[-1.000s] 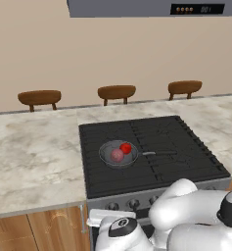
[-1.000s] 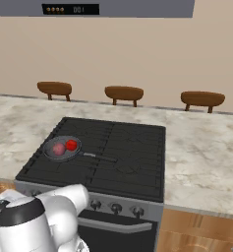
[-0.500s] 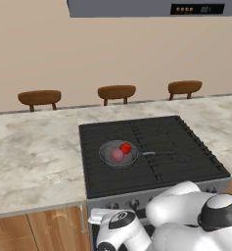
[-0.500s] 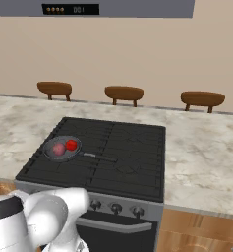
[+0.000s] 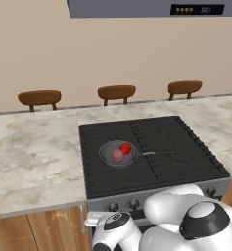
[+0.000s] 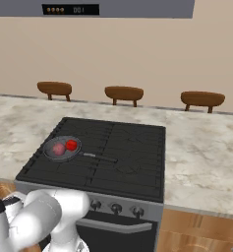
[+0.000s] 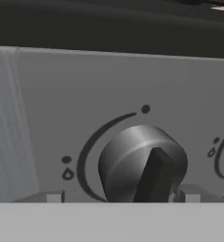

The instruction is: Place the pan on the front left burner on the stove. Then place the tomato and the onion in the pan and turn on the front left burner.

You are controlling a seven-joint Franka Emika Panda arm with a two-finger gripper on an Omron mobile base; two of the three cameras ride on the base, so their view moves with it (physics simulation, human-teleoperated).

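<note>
The dark grey pan rests on the front left burner of the black stove, its handle pointing right. Inside it lie the glossy red tomato and the duller pinkish onion, side by side. My arm is bent low before the stove's grey front. In the hand view my gripper is open, and its two tips stand on either side of a round steel knob with a dark bar. The right tip is close against the knob's edge.
Marble counter flanks the stove on both sides. Three wooden stool backs stand behind it. More knobs and the oven handle line the stove front, and a hood panel hangs above.
My arm has sunk lower and drawn closer in front of the stove. The pan, tomato and onion have not moved.
</note>
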